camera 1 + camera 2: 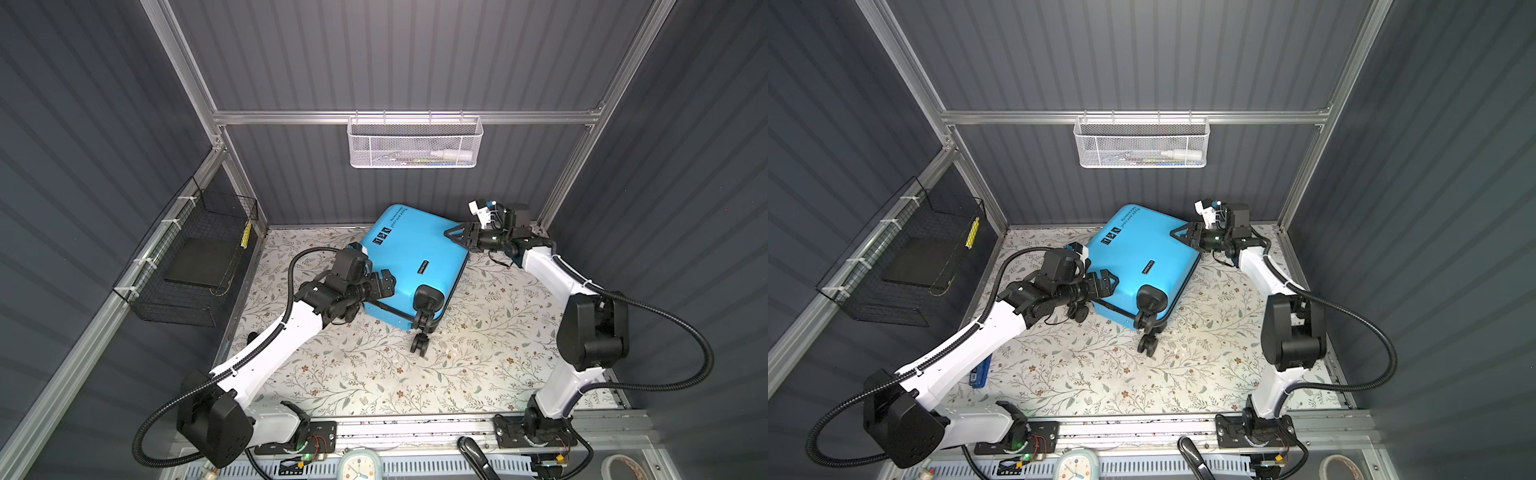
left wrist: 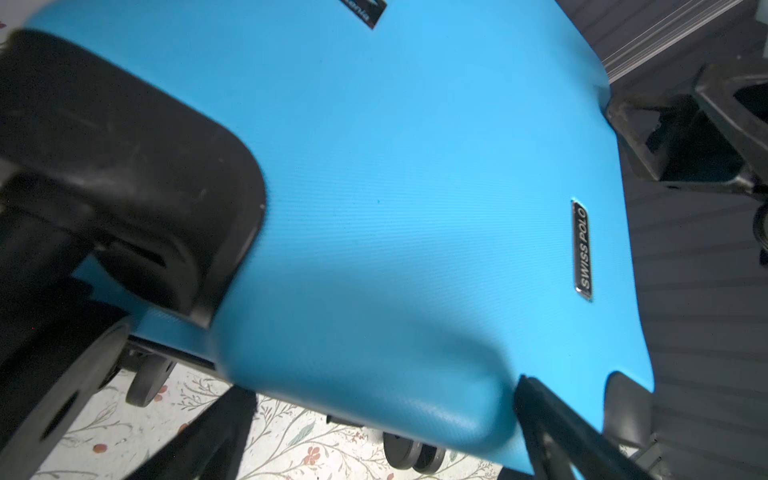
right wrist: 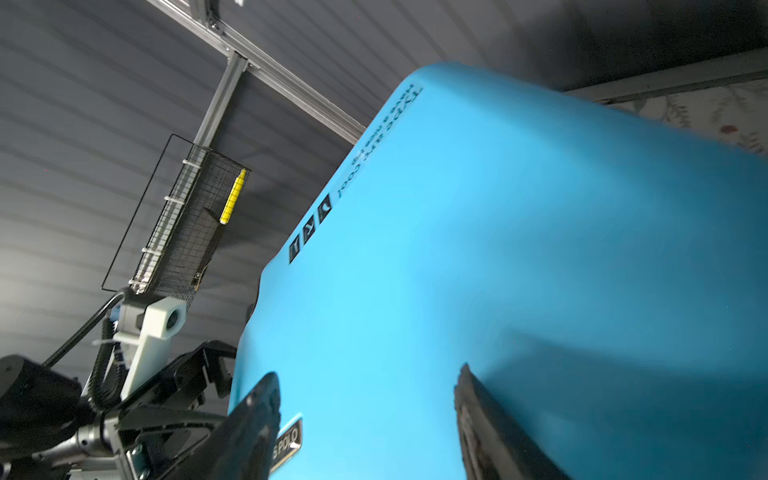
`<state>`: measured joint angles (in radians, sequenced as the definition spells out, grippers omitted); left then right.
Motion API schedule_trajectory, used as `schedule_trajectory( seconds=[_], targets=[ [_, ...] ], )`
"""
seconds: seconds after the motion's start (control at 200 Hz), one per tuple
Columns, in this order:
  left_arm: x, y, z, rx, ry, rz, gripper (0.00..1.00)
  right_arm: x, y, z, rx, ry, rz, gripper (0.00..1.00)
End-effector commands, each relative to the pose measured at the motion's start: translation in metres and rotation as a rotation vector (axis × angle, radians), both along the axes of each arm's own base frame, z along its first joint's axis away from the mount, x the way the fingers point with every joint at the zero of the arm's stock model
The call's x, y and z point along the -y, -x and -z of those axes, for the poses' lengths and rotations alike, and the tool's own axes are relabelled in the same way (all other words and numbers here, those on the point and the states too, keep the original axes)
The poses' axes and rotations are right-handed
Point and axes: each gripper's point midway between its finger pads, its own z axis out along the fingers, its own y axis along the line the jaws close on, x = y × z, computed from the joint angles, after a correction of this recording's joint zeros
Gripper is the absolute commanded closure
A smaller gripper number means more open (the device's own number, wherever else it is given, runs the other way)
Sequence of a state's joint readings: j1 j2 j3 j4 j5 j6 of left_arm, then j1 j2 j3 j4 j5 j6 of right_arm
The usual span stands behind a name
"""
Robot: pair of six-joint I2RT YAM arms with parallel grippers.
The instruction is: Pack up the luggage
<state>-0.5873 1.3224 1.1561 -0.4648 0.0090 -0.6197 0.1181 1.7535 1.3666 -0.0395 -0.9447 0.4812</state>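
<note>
Our left jaws stand wide by the wheels [image 1: 420, 332] of the shut luggage [image 1: 411, 257] near the worktop's [image 1: 374, 374] back edge, right jaws half open over it, so we should push slowly together.

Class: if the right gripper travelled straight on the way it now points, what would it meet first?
The luggage, almost at once: the right gripper points across its blue shell, fingers over its corner; contact unclear.

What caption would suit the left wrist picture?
Blue luggage up close, with black wheels and the floral table beyond.
</note>
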Motion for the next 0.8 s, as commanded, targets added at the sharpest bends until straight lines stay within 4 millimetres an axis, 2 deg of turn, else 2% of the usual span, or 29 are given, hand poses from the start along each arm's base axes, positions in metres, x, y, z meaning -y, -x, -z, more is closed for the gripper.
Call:
schedule_trajectory(
  seconds=[0.0, 0.08, 0.19, 0.285, 0.345, 0.435, 0.635, 0.795],
  targets=[
    [0.002, -0.024, -0.017, 0.088, -0.024, 0.034, 0.0, 0.003, 0.027, 0.05, -0.173, 0.024, 0.044, 0.33],
    [0.004, -0.022, -0.023, 0.091, -0.016, 0.051, 0.0, 0.016, 0.031, 0.037, -0.142, 0.054, 0.094, 0.29],
    [0.006, -0.01, -0.028, 0.078, 0.037, 0.067, 0.0, 0.042, 0.021, 0.009, -0.097, 0.081, 0.192, 0.24],
    [0.001, 0.007, -0.028, 0.056, 0.08, 0.063, 0.0, 0.067, 0.001, -0.013, -0.073, 0.111, 0.289, 0.22],
    [-0.004, 0.017, -0.026, 0.05, 0.096, 0.054, 0.0, 0.082, -0.015, -0.02, -0.079, 0.132, 0.337, 0.21],
    [-0.012, 0.027, -0.021, 0.04, 0.111, 0.035, 0.0, 0.092, -0.041, -0.029, -0.082, 0.159, 0.367, 0.19],
    [-0.015, 0.031, -0.01, 0.016, 0.107, 0.025, 0.0, 0.091, -0.094, -0.008, -0.171, 0.174, 0.328, 0.12],
    [-0.011, 0.026, -0.003, 0.002, 0.089, 0.037, 0.0, 0.08, -0.121, 0.005, -0.204, 0.108, 0.28, 0.11]
  ],
)
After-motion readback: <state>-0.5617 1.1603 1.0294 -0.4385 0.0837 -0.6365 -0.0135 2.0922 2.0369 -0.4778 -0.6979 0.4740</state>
